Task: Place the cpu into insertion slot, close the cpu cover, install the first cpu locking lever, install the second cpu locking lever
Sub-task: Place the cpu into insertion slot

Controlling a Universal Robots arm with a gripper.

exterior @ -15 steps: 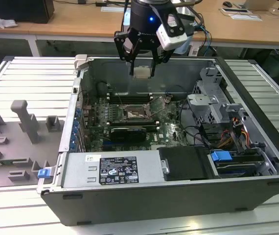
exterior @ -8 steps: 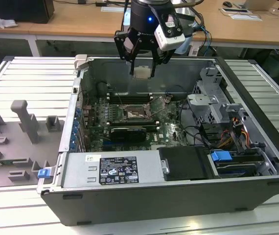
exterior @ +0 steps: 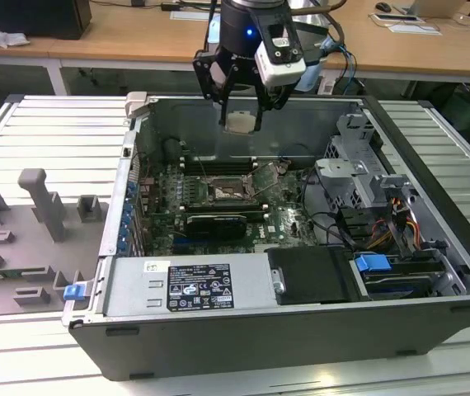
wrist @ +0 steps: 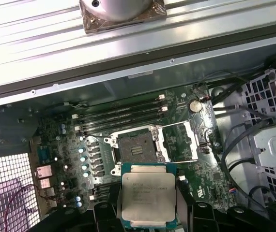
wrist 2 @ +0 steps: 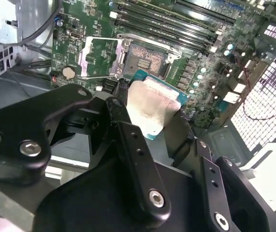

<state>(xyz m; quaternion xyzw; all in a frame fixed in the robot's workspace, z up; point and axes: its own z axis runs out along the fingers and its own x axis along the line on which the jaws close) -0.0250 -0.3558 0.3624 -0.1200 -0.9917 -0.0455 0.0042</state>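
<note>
Here the gripper (exterior: 242, 109) is clenched on the cpu (wrist: 147, 195), pinching its edges and holding it well above the insertion slot (wrist: 137, 146), seemingly so it can meet the socket squarely. The cpu cover (wrist: 181, 141) lies swung open just beside the insertion slot, leaving the dark contacts bare to receive the chip

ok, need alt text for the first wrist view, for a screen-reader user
The gripper holds the cpu, metal top facing the camera, over the green motherboard. Close by, the insertion slot lies empty, with the cpu cover swung open beside it and the long memory slots beyond.
</note>
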